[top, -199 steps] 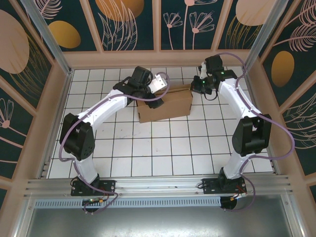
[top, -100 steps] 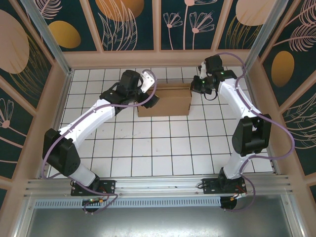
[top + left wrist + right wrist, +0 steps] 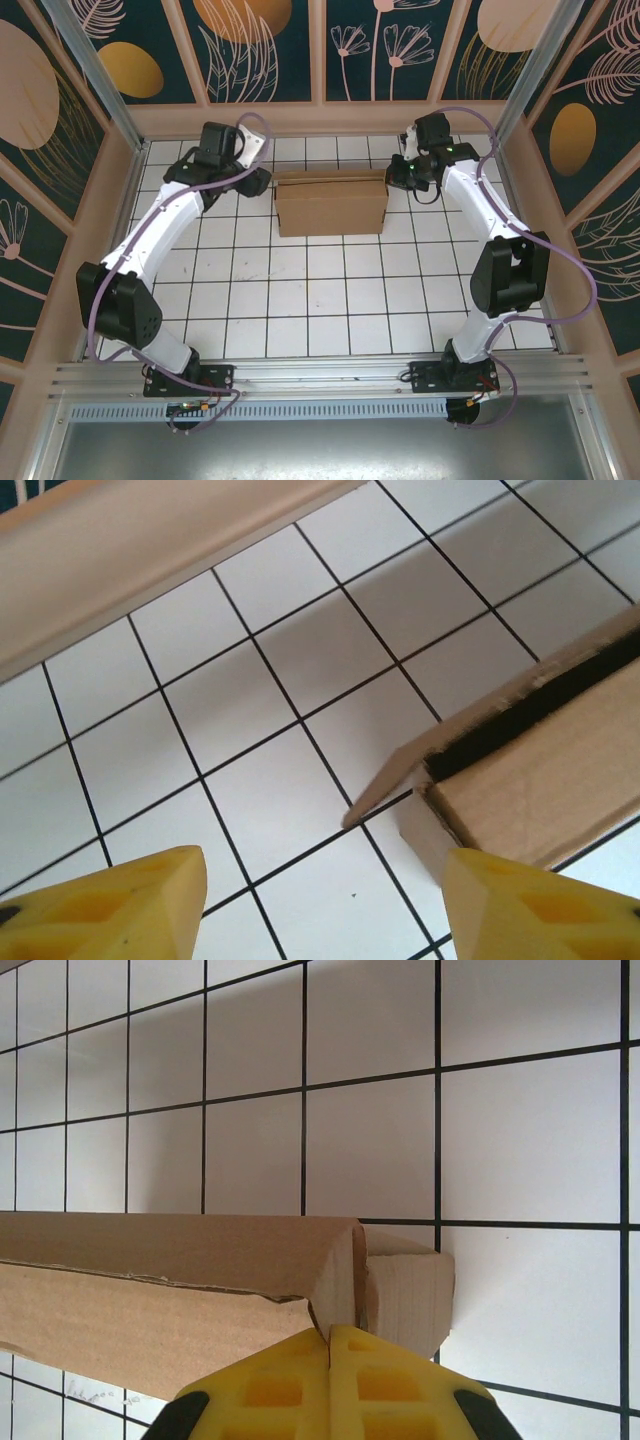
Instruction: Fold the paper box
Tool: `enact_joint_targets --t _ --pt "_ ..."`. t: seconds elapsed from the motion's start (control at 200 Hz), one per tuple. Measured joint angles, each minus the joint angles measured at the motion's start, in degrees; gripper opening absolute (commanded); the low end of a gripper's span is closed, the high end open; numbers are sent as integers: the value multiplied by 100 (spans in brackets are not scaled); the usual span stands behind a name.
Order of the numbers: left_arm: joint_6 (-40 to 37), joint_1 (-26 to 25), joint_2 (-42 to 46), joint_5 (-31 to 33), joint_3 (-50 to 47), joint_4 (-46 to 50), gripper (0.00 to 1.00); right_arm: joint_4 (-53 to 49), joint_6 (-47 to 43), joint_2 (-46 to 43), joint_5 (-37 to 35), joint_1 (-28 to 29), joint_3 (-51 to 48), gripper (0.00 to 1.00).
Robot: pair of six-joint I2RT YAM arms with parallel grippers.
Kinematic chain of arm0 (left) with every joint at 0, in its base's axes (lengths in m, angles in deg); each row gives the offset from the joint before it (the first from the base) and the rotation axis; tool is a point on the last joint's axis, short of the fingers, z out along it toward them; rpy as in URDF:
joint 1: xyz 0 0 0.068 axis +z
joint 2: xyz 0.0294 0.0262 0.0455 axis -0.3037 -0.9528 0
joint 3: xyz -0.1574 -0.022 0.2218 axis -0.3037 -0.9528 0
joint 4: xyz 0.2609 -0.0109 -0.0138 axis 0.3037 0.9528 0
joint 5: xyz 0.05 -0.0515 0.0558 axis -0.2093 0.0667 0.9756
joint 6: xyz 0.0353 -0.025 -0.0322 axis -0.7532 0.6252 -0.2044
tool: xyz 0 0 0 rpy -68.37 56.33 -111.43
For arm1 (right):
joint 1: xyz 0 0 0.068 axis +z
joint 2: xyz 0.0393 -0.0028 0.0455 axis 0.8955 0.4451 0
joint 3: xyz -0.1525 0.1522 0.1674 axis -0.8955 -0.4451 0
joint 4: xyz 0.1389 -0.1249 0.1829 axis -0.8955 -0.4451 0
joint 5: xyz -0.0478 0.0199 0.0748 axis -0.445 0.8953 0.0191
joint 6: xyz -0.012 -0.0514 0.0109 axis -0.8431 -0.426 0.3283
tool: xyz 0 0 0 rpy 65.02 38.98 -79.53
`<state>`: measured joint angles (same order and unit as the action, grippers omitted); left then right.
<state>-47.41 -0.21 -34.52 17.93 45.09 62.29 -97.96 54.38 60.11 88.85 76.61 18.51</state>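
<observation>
The paper box (image 3: 331, 203) is a brown cardboard carton lying lengthwise on the white tiled floor near the back wall. My left gripper (image 3: 254, 181) hovers just off its left end, open, with nothing between the yellow fingers (image 3: 120, 905). The left wrist view shows the box's left corner (image 3: 530, 775), with a loose flap sticking out and a dark slot along its top. My right gripper (image 3: 393, 177) is at the box's back right corner, shut. Its joined fingertips (image 3: 330, 1345) press against the end wall of the box (image 3: 170, 1295).
A wooden rail (image 3: 320, 118) runs along the back, close behind the box, and a side wall (image 3: 125, 190) stands to the left of my left arm. Open tiles (image 3: 320, 300) stretch from the box toward the arm bases.
My left arm has swung left, off the box's top to beside its left end, and its jaws have narrowed. The box has turned square to the back wall. The right arm has held still.
</observation>
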Motion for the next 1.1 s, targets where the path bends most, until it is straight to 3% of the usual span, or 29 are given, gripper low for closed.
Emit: enact_joint_targets --t 0.28,0.365,0.561,0.966,1.101 --pt "-463 166 -723 -680 461 476 51 -155 -44 9 0 9 79 0" --pt "-588 166 -970 -754 658 577 40 -164 -44 9 0 9 79 0" --pt "-713 166 -1552 -962 1379 911 22 -164 -39 9 2 11 79 0" --pt "-678 166 -1600 -1311 1515 1163 1 -166 -42 9 2 46 79 0" --pt "-511 166 -1611 -1364 1572 1215 0 -168 -39 9 0 55 79 0"
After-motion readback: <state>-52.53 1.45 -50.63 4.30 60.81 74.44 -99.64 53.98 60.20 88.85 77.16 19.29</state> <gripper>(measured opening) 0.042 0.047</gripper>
